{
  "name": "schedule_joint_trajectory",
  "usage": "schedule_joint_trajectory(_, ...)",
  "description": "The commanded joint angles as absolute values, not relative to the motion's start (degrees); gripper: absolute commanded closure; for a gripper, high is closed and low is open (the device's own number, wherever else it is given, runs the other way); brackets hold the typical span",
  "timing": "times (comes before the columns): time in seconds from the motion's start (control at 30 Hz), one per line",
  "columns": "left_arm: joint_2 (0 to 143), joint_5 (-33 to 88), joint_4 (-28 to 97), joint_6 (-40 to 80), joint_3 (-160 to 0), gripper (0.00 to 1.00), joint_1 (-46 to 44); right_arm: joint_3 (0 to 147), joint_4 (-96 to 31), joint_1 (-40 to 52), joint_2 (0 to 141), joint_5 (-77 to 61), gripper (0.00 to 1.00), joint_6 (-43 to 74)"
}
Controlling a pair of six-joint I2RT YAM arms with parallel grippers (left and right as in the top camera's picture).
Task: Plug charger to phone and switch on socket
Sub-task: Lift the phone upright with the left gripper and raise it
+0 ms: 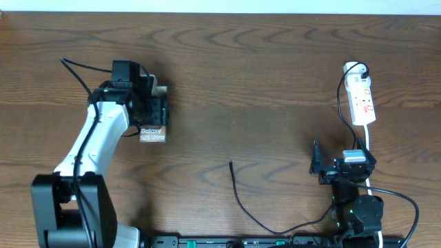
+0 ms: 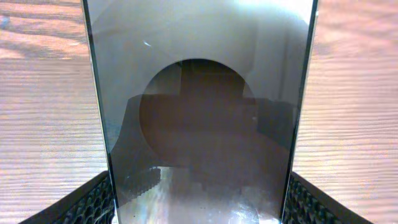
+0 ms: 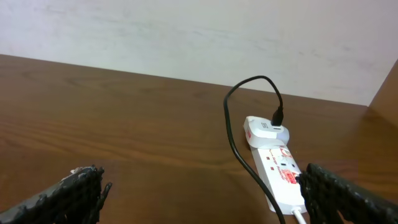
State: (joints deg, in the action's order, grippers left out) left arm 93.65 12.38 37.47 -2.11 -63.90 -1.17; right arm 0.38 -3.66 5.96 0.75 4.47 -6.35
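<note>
Over on the left side of the table (image 1: pixel 241 69), the left gripper (image 1: pixel 156 110) is pinching the phone (image 1: pixel 153 134) across its width, one finger (image 2: pixel 93 202) pressing against each long edge. The right gripper (image 3: pixel 211 193) is hanging with its fingers spread wide and nothing between them, near the socket (image 1: pixel 362 100) at the far right. The charger (image 1: pixel 242 203) is lying loose, its tip resting between the two arms, well apart from the phone.
</note>
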Motion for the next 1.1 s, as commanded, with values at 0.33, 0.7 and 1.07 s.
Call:
schedule_joint_trajectory(0.33, 91.18, 52.45, 25.87, 28.64, -65.93, 0.93, -1.04, 0.32, -3.92, 6.0, 0.75, 4.36, 0.01, -6.72)
schedule_joint_trajectory(0.7, 91.18, 71.68, 3.6, 66.08, -65.93, 0.92, -1.04, 0.32, -3.92, 6.0, 0.75, 4.36, 0.01, -6.72)
schedule_joint_trajectory(1.07, 91.18, 77.38, -14.5, 96.57, -65.93, 0.92, -1.04, 0.32, -3.92, 6.0, 0.75, 4.36, 0.01, -6.72)
